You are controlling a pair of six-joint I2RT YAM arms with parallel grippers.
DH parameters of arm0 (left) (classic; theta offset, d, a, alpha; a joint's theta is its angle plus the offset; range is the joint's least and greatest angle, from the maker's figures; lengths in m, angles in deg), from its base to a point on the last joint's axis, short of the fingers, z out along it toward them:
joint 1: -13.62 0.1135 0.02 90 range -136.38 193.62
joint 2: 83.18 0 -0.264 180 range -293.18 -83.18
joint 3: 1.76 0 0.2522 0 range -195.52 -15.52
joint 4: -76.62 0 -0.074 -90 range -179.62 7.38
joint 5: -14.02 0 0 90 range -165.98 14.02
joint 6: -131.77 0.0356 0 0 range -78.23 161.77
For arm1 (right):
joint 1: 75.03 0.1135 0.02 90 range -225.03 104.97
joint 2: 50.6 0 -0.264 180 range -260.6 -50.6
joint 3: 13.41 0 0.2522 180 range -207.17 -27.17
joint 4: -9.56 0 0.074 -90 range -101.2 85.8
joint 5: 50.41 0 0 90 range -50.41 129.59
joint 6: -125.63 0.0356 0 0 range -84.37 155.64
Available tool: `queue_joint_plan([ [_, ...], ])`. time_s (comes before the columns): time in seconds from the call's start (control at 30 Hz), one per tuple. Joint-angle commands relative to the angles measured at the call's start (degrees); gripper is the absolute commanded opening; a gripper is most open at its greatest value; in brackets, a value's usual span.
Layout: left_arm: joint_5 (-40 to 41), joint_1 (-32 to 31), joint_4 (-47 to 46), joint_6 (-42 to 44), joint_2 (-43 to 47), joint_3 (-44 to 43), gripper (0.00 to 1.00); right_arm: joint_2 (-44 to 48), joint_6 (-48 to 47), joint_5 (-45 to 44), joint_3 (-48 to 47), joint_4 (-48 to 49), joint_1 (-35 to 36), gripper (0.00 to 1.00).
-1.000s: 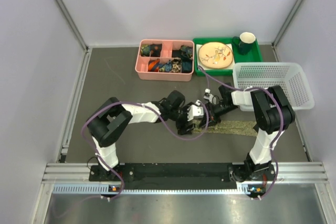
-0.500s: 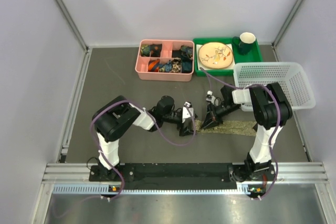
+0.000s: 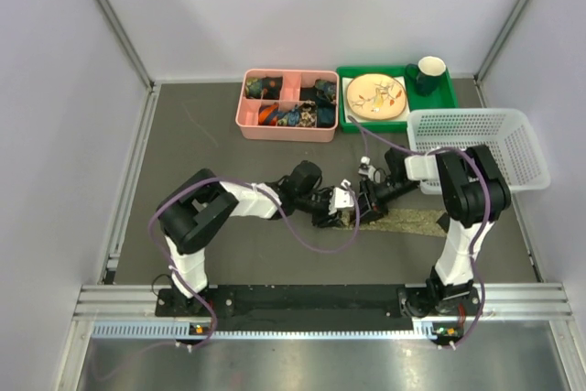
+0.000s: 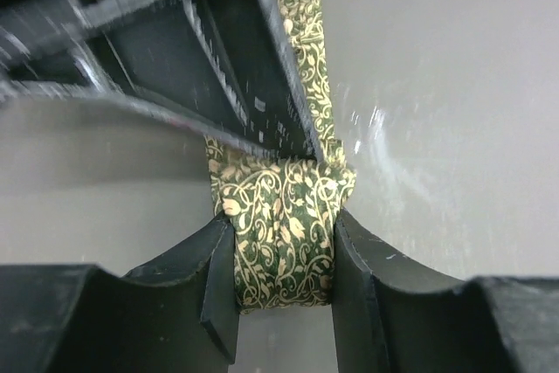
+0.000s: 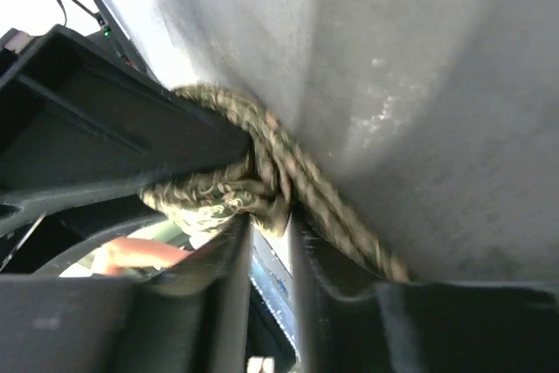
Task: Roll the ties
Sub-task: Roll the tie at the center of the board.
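The tie [image 3: 414,221] lies flat across the mat in front of the right arm, its left end wound into a small roll [image 3: 351,216]. Seen from the left wrist, the roll [image 4: 279,233] is dark green with gold vines, and my left gripper [image 4: 284,259] is shut on it, a finger pressed on each side. My left gripper [image 3: 339,211] and right gripper [image 3: 363,208] meet at the roll. In the right wrist view the right gripper [image 5: 269,226] stands slightly open, its tips against the bunched tie [image 5: 214,191], with light showing through the gap.
A pink divided box [image 3: 287,104] of small items sits at the back. Beside it a green tray [image 3: 449,98] holds a plate [image 3: 375,96] and a green mug [image 3: 428,73]. A white mesh basket [image 3: 476,148] stands just behind the right arm.
The left gripper came back to the roll and closed on it. The right gripper's jaws, shut before, have parted slightly.
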Motion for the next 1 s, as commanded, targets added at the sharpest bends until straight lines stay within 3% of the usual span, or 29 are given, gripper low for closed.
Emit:
queue_joint_plan([
  [0.0,11.37,0.53,26.62,4.39,4.48,-3.57,0.14,6.12,-3.88,-1.30,-2.99,-3.04,0.79,0.31],
  [0.2,15.94,-1.84,37.35,4.56,5.29,-7.87,0.12,9.91,-6.35,1.60,-3.08,-7.37,-0.01,0.51],
  [0.27,17.52,-2.54,38.50,4.04,4.67,-9.45,0.12,10.61,-3.47,3.09,-2.12,-3.60,0.17,0.61],
  [0.33,18.67,-3.25,39.83,3.51,3.62,-10.60,0.13,10.18,-1.17,4.15,-1.23,0.43,1.04,0.61],
  [0.63,19.64,-4.13,40.18,1.23,0.72,-14.20,0.17,2.54,6.13,3.71,-1.41,11.08,6.06,0.47],
  [0.73,19.55,-4.13,40.62,1.13,0.10,-14.56,0.18,1.56,6.57,2.93,-1.67,12.23,6.59,0.29],
  [0.77,19.38,-4.13,40.45,1.31,0.10,-14.47,0.18,1.48,5.96,1.36,-1.76,12.23,6.67,0.11],
  [0.8,19.38,-4.13,40.79,1.49,0.19,-14.39,0.20,1.13,5.17,0.56,-2.02,10.93,6.67,0.01],
  [0.87,19.03,-4.04,41.50,1.67,0.01,-14.74,0.26,0.86,3.59,-1.72,-2.46,9.51,6.59,0.00],
  [0.9,18.24,-3.78,41.06,0.97,0.19,-14.56,0.39,0.86,3.24,-2.43,-2.20,9.33,6.50,0.00],
  [0.97,12.63,-1.60,38.79,-0.18,1.06,-12.64,0.47,0.95,2.88,-4.36,-1.59,9.24,6.50,0.00],
])
